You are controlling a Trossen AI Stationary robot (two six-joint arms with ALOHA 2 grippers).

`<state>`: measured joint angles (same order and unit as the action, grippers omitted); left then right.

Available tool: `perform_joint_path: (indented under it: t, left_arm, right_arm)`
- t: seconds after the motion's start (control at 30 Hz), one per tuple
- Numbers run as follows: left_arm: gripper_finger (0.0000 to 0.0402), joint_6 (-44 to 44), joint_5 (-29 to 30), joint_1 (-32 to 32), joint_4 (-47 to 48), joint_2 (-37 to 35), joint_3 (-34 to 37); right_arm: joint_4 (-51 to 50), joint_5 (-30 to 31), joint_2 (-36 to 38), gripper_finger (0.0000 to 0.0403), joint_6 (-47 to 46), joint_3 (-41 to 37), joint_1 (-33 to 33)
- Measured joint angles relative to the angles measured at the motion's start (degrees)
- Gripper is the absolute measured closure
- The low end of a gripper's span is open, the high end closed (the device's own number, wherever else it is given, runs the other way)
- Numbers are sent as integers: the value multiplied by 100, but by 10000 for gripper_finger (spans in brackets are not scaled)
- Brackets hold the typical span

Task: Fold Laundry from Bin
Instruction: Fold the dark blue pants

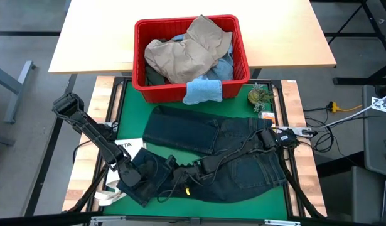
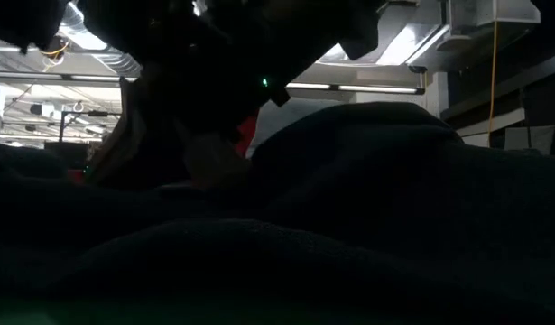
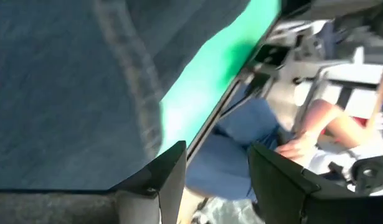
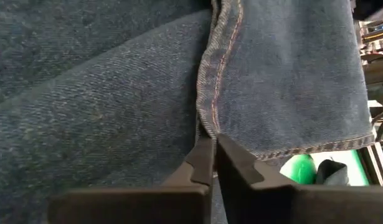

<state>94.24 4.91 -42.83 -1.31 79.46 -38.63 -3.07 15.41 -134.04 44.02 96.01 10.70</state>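
**Jeans on the mat, both arms low**

We saw the dark navy jeans (image 1: 211, 150) spread across the middle of the high view, below the red bin (image 1: 191, 56). The right gripper (image 4: 211, 163) pinched their seam tight. The left gripper (image 3: 216, 177) stood open at lower left.

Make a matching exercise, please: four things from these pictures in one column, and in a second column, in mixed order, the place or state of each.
1. dark jeans
2. red bin
3. light blue cloth
4. right gripper

a. hangs over the bin's near rim
b. shut on a seam of the denim
c. spread on the green mat
d. stands past the mat, full of clothes

Pairs: 1-c, 2-d, 3-a, 4-b
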Motion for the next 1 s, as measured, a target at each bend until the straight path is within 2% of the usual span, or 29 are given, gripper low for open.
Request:
perform_joint_path:
  t: [0.17, 0.5, 0.77, 1.0]
  left_arm:
    - [237, -136, 222, 0, -247, 0, 0]
    - [237, -84, 378, -15, 22, -169, 0]
    - [237, 50, 732, -242, 801, -1030, 0]
    - [237, 323, 1263, -498, 2087, -2022, -2]
  right_arm:
    - [-217, -6, -7, 397, -10, 186, -41]
    - [-1223, -16, -4, 398, -22, 1444, -142]
    - [-1784, -106, -4, 399, -23, 2071, -347]
    - [-1793, -130, -4, 401, -23, 2435, -527]
